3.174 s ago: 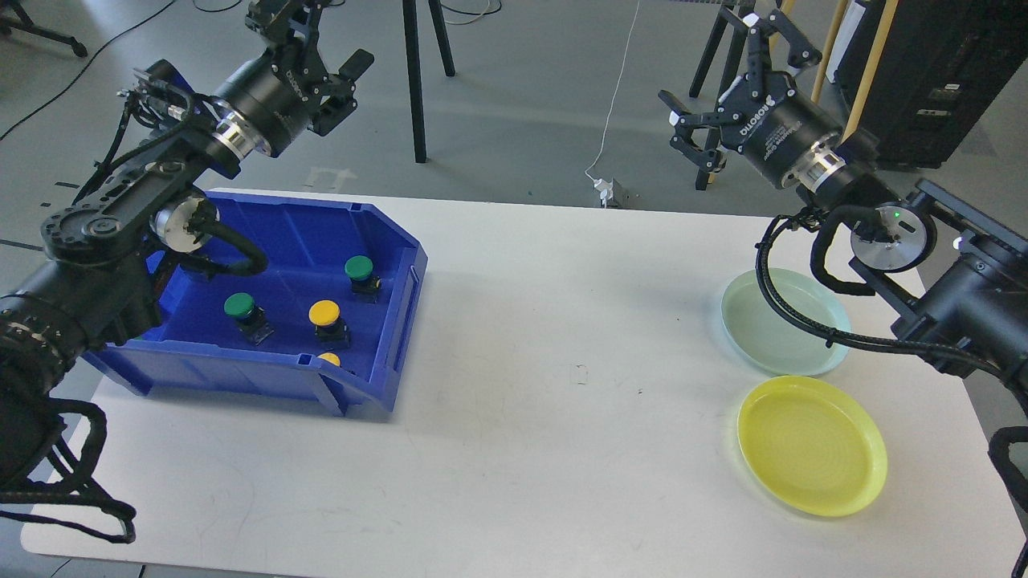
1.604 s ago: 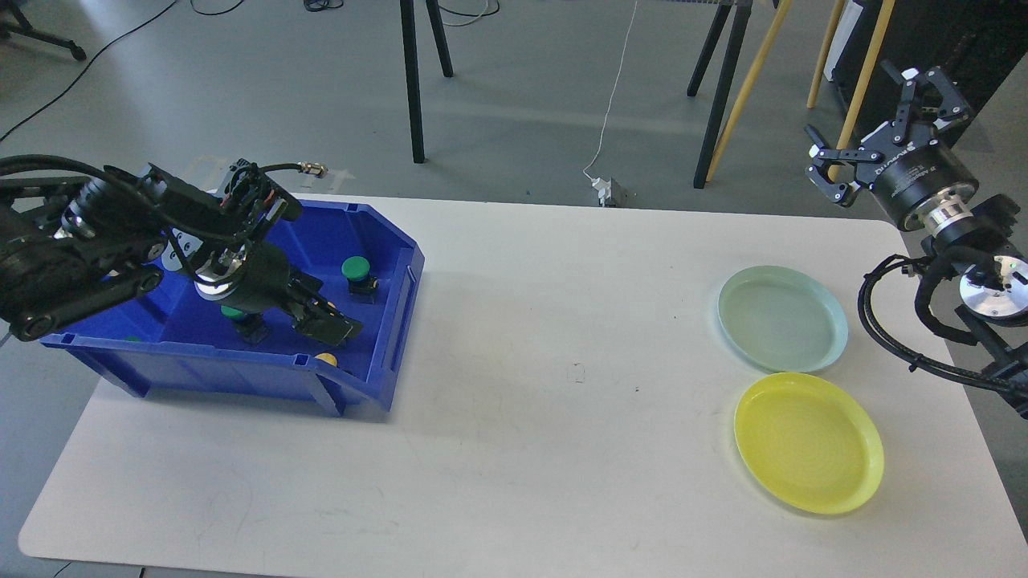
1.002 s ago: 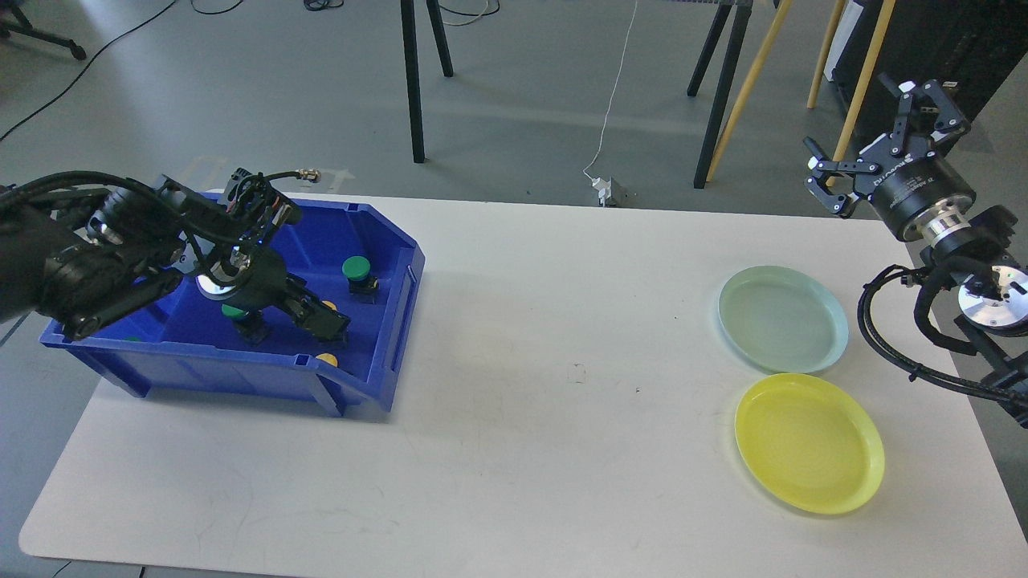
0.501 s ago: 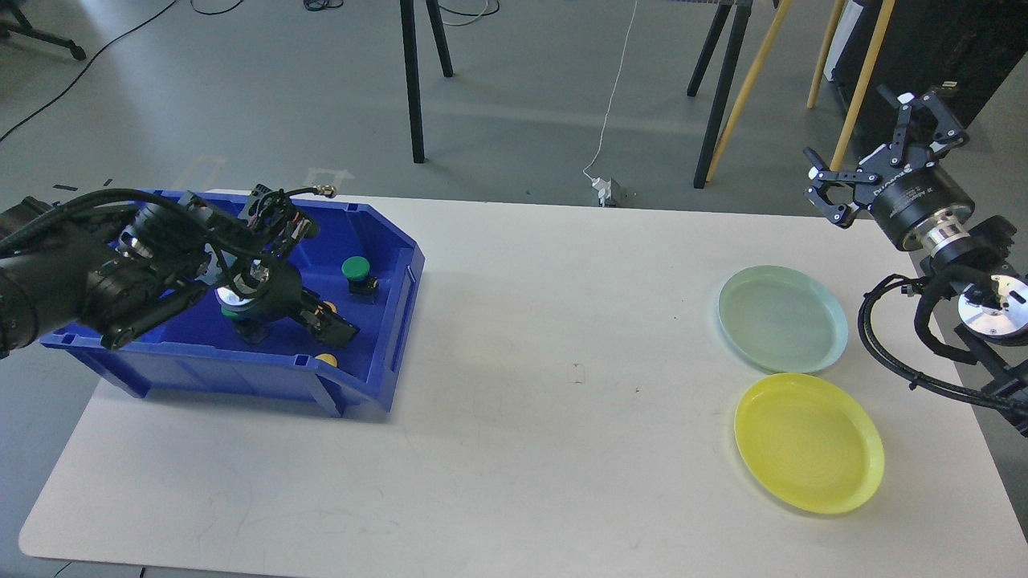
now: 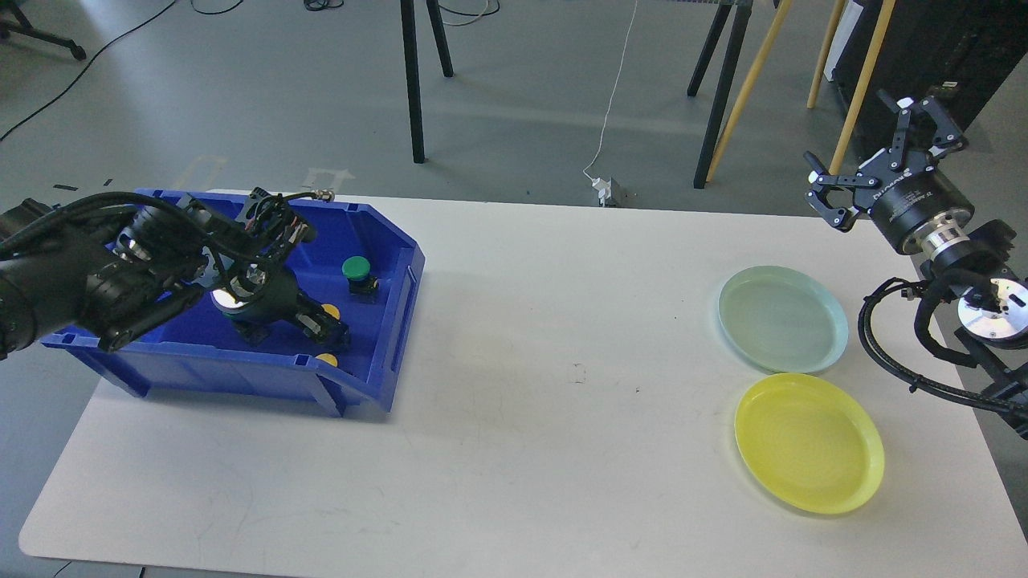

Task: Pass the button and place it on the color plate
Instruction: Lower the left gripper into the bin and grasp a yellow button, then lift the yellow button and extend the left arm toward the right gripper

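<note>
Left gripper (image 5: 325, 323) is down inside the blue plastic bin (image 5: 397, 321), fingers at a yellow-capped push button (image 5: 329, 311); whether it grips cannot be told; a green-capped push button (image 5: 356, 269) stands just beyond; right gripper (image 5: 871, 140) is raised well right of the bin, fingers spread, holding nothing, beyond the pale green plate (image 5: 781, 319) and yellow plate (image 5: 809, 442).

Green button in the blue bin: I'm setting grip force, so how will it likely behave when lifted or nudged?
The green button looks rigid, a wide domed cap on a narrower dark base, so probably top-heavy and apt to tip if nudged. The smooth cap may slip; gripping the blocky base seems safer. It stands alone near the blue bin wall, small and likely light.
</note>
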{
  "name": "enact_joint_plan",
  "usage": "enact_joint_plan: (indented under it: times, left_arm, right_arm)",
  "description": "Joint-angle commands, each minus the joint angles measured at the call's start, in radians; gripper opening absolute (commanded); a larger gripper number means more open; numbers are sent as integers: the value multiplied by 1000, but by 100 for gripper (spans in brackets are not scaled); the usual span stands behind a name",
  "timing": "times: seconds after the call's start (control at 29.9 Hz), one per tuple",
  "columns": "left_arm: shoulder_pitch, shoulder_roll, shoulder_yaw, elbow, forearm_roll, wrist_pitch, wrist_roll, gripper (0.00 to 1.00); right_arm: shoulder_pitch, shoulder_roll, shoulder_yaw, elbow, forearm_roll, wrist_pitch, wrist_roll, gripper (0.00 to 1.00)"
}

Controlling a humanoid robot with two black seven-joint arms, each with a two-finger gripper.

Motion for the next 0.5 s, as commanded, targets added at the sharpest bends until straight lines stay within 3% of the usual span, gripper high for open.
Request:
enact_joint_plan:
  times: [0.0, 0.23, 0.47]
  left_arm:
    - [-7, 3, -2, -5, -1, 0, 0, 3]
    - [-130, 210, -80, -165, -20, 0, 0, 4]
    - [-115, 402, -413, -405, -333, 0, 0, 6]
  right_arm:
    - [0, -1, 4, 0, 2, 0, -5, 100]
    - [17, -20, 19, -2, -11, 0, -31, 100]
    - [8, -110, -32, 59, -17, 0, -35, 100]
